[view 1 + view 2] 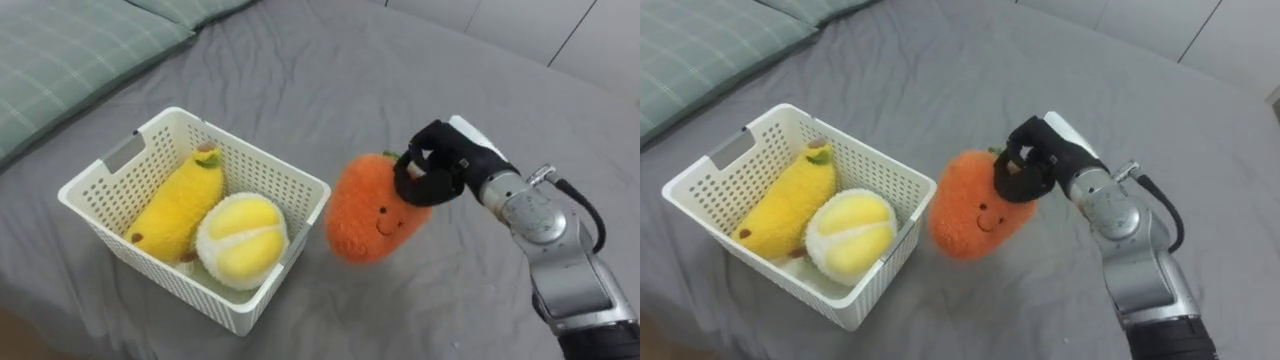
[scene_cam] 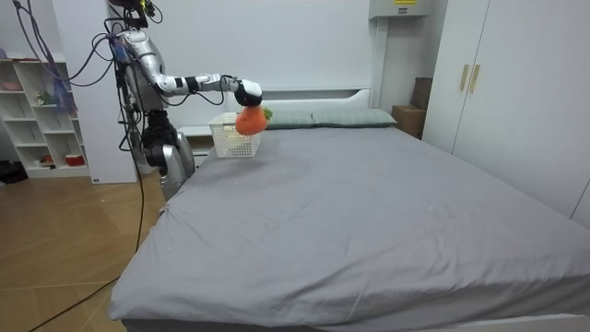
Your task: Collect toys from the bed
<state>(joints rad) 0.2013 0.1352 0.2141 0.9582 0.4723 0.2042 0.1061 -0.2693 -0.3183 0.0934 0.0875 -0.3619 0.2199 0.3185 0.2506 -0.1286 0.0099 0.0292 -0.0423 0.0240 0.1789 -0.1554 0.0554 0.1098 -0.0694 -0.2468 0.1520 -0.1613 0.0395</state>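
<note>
Left eye view: the right hand is gripping the orange plush toy.
Its dark fingers are curling tight round the toy's top, holding it just beside the white basket near the bed's pillow end.

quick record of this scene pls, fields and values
held toy: orange carrot plush with a smiling face
holder: right hand, fingers curled round the carrot's top
carrot position: just right of the basket, not inside it
basket: white slotted basket on the grey bed
in basket: banana plush, round yellow fruit plush
nearby: green checked pillow
</note>
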